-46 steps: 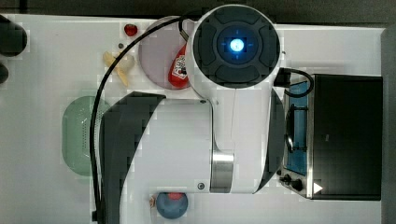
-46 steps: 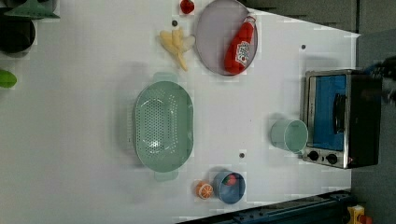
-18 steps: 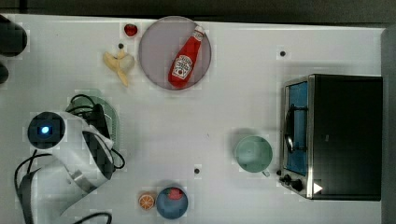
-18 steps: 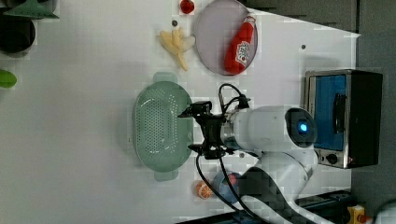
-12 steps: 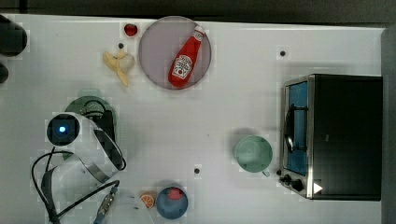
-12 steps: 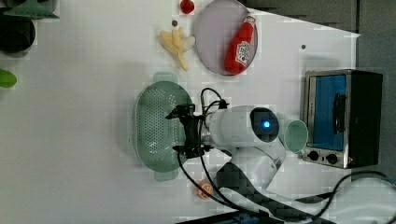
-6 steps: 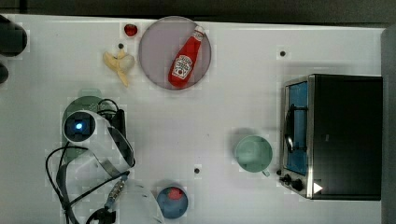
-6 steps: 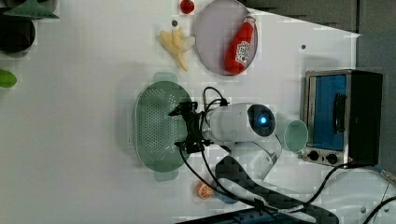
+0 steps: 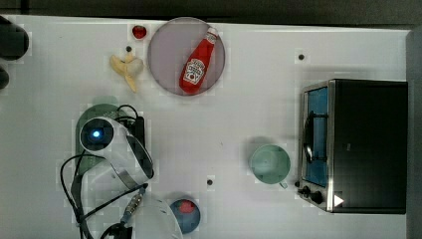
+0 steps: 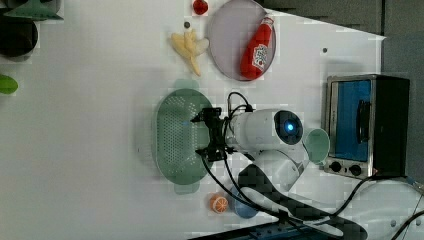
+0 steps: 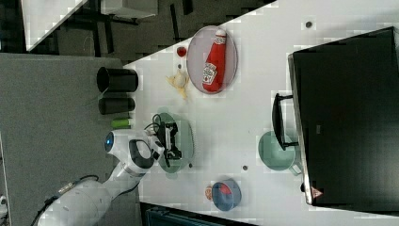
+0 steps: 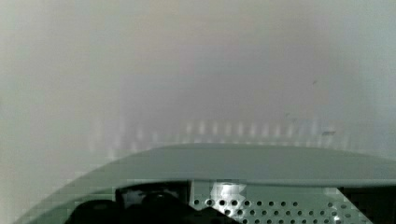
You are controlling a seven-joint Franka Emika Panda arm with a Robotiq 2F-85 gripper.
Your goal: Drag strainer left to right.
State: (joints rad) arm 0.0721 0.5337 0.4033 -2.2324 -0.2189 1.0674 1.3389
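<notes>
The strainer [image 10: 175,137] sat on the white desk [image 10: 90,125], toward the 9 o'clock side of the top view, mostly hidden there under the arm [image 9: 112,144]. In the left view you could see its holes clearly, long axis running 12 to 6, with a tab handle at each end. The gripper [image 10: 207,134] was parked right at the strainer's rim on the 3 o'clock side in the left view, jaws spread wide with one black finger up toward 12 and the other toward 6. Looked like the rim was between them or just under them, but I honestly couldn't tell if anything was touching. The wrist view was up close on the strainer's rim and a strip of its holes, with dark finger shapes at the edge.

Other stuff on the desk: a mint cup [image 9: 269,163] just beside the toaster oven [image 9: 356,144], well apart from the strainer at 3 o'clock in the top view. A ketchup bottle [image 9: 196,62] lay on a round plate [image 9: 164,55] up at 12, with a banana [image 9: 127,67] beside it and a small red thing [image 9: 139,32] near that. A blue bowl [image 9: 186,215] sat at 6 o'clock
</notes>
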